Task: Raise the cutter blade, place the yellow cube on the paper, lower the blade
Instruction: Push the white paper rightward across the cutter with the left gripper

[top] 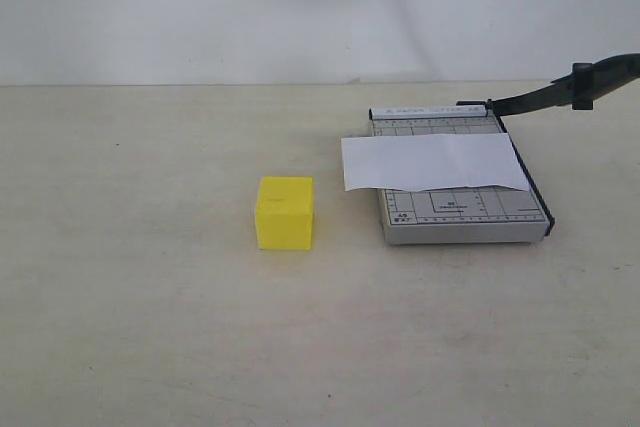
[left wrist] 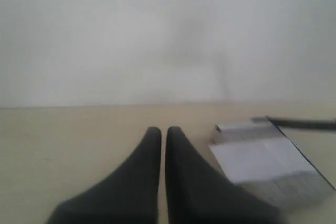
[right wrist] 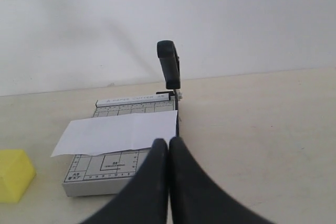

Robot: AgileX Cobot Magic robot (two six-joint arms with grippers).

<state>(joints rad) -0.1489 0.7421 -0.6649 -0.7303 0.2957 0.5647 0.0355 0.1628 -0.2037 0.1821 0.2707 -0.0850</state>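
While the blade [top: 560, 92] is standing raised, stage: step one is looking done; two steps are waiting.
Left gripper [left wrist: 163, 130]: its fingers are pressing together, gripping nothing, hovering over the table [top: 130, 297].
Cube [top: 285, 213]: it is sitting on the table, apart from the left edge of the base [top: 465, 215], not yet on the paper [top: 435, 162]; nothing is touching it.
Paper: it is lying flat across the base, overhanging its left edge, bare.
Blade: it is pointing up and away from its hinge at the base's far right corner; lowering is coming last.
Right gripper [right wrist: 168, 141]: its fingers are clenching shut, empty, aiming toward the base.
Remaining: picking up the cube, setting it on the paper, bringing the blade down.
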